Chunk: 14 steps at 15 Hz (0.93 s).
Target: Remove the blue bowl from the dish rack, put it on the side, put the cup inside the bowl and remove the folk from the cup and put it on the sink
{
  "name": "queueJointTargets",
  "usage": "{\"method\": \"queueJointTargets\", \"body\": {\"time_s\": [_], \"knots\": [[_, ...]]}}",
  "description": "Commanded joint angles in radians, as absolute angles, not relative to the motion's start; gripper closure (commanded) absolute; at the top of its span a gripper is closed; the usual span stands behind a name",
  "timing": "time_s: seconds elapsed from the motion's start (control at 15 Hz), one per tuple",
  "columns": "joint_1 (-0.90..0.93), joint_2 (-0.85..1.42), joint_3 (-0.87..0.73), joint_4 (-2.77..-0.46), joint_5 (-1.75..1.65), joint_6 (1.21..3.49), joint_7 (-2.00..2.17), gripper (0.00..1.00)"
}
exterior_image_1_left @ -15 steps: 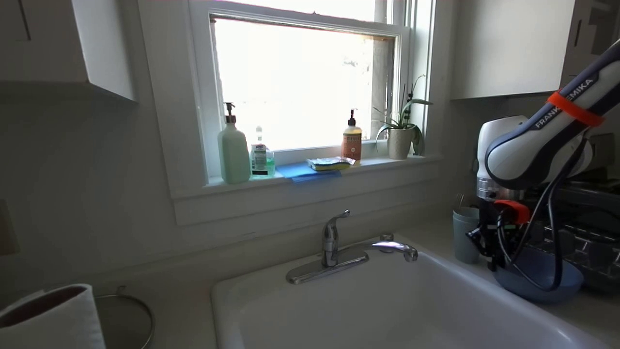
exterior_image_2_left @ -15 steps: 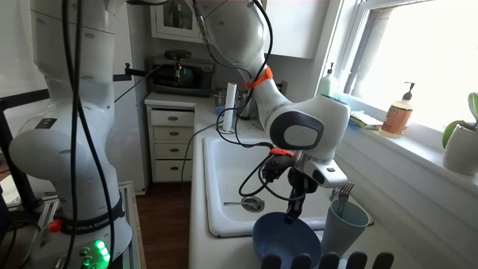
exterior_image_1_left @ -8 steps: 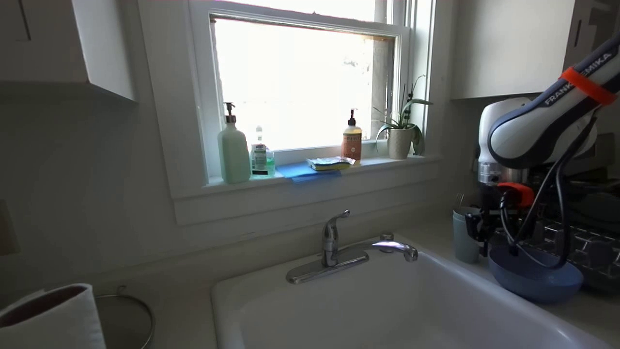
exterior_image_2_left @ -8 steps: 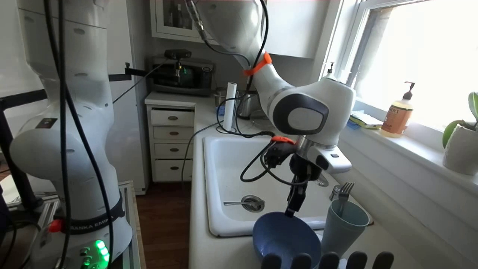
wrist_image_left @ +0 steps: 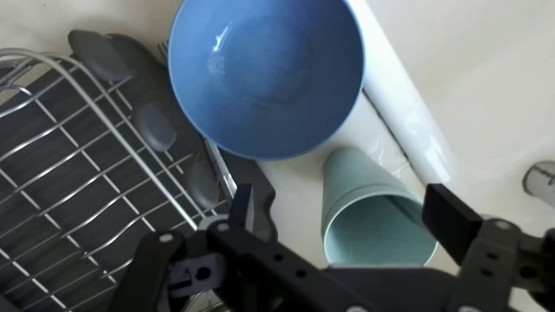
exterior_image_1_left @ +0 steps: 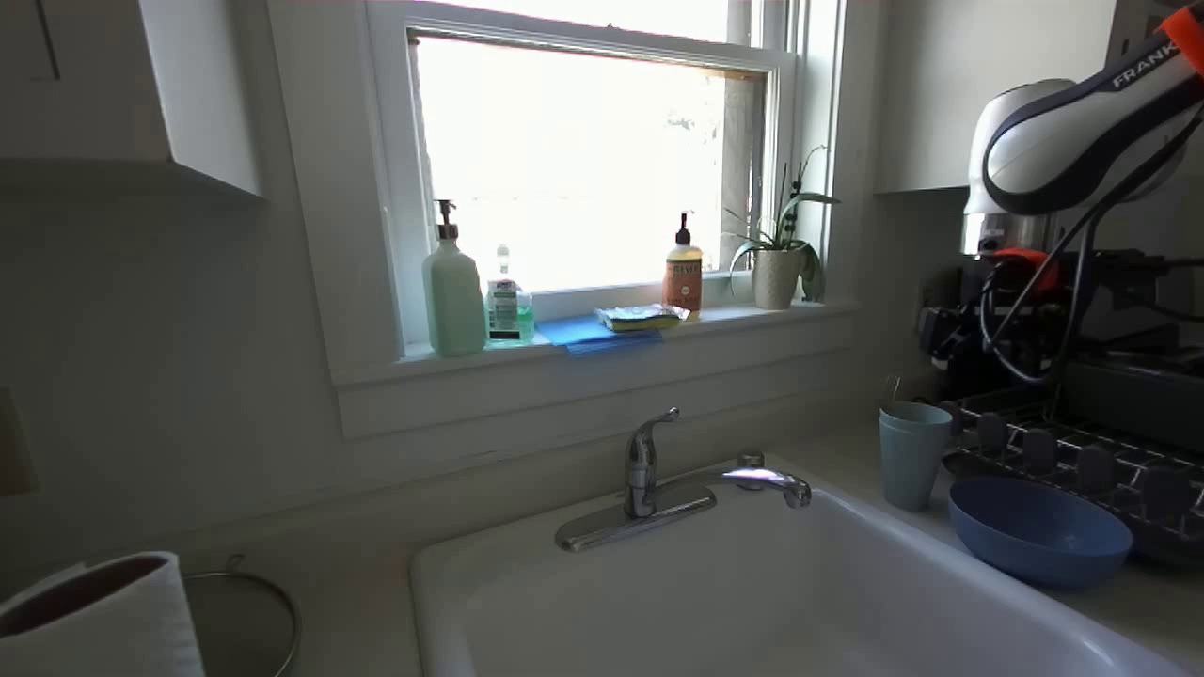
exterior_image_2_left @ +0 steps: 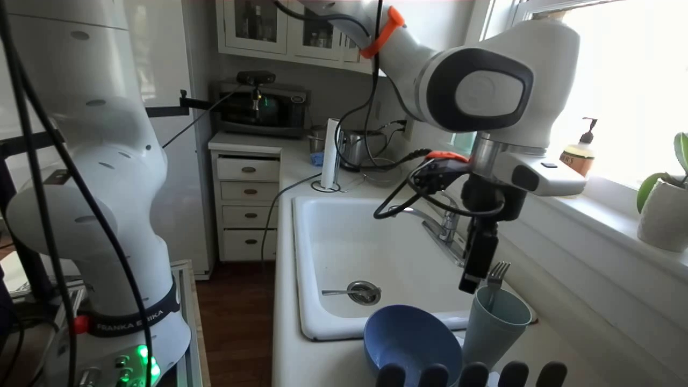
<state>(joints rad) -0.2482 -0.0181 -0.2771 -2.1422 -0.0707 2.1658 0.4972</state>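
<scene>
Gripper point(wrist_image_left: 344, 212) above counter point(exterior_image_2_left: 322, 360), fingers point(wrist_image_left: 453, 223) apart, cup point(wrist_image_left: 370, 225) below, framed between them in wrist view, fork point(exterior_image_2_left: 495, 281) leaning inside it, blue bowl point(wrist_image_left: 266, 78) below, past the fingertips, just beside the cup, dish rack point(wrist_image_left: 126, 146) low on one finger's side, sink point(wrist_image_left: 399, 104) low on the other

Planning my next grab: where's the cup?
In the wrist view, the cup sits right of centre, just below the blue bowl and beside the sink.
</scene>
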Motion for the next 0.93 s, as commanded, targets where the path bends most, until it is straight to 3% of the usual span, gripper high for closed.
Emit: {"method": "queueJointTargets", "body": {"time_s": [0.0,0.87], "knots": [[-0.289,0.067,-0.303,-2.049,-0.061,2.161,0.49,0.0],[-0.317,0.301,-0.302,-1.919,0.207,2.204,0.356,0.0]]}}
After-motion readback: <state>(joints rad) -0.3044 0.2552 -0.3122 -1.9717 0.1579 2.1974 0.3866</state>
